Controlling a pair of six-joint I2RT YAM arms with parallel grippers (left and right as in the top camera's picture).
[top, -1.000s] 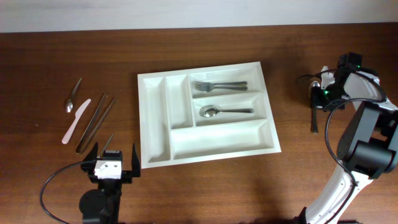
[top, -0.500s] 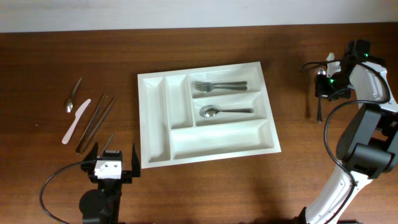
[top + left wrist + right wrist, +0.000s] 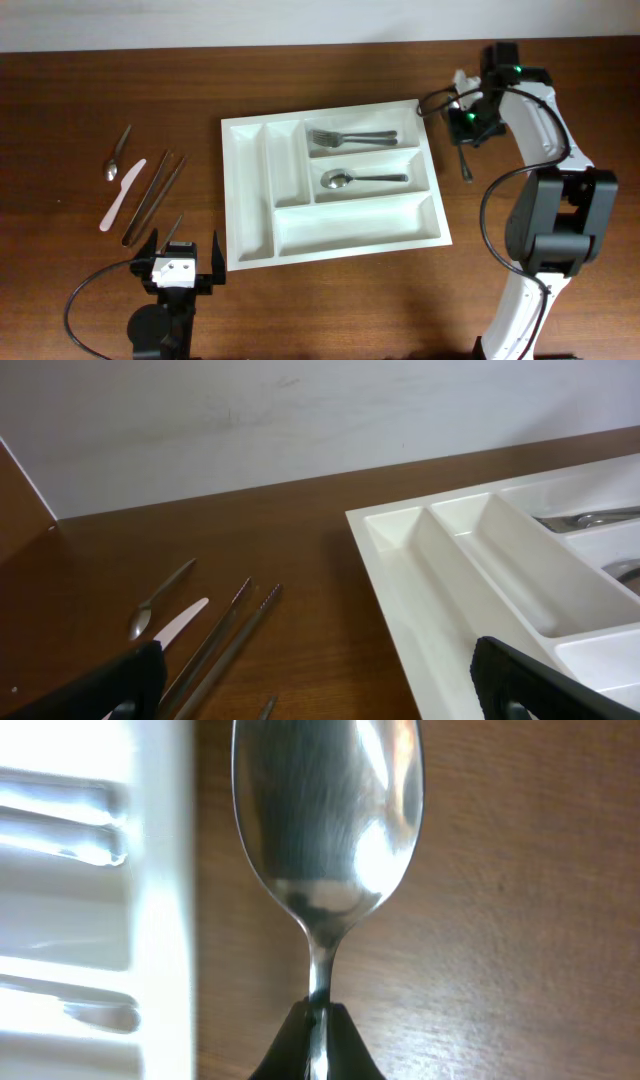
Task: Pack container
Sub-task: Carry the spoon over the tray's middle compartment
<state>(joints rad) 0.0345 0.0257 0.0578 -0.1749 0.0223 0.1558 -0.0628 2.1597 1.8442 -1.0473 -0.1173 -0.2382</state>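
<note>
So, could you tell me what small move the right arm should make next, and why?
Probably carry the held spoon left over the tray, toward the middle compartment where another spoon lies; the right gripper grips it just outside the tray's right rim.

Looking like a robot lab or data-collection bench, not a lived-in kitchen. Two robot arms are sitting at one brown wooden table: left arm at the near edge, right arm at the right side. Black cable is looping bare across the wood. A plain white wall is running behind the table, nothing hanging on it. Kitchenware is lying staged as props: white cutlery tray sitting mid-table, small spoon and white plastic knife lying loose in a neat row at left.
</note>
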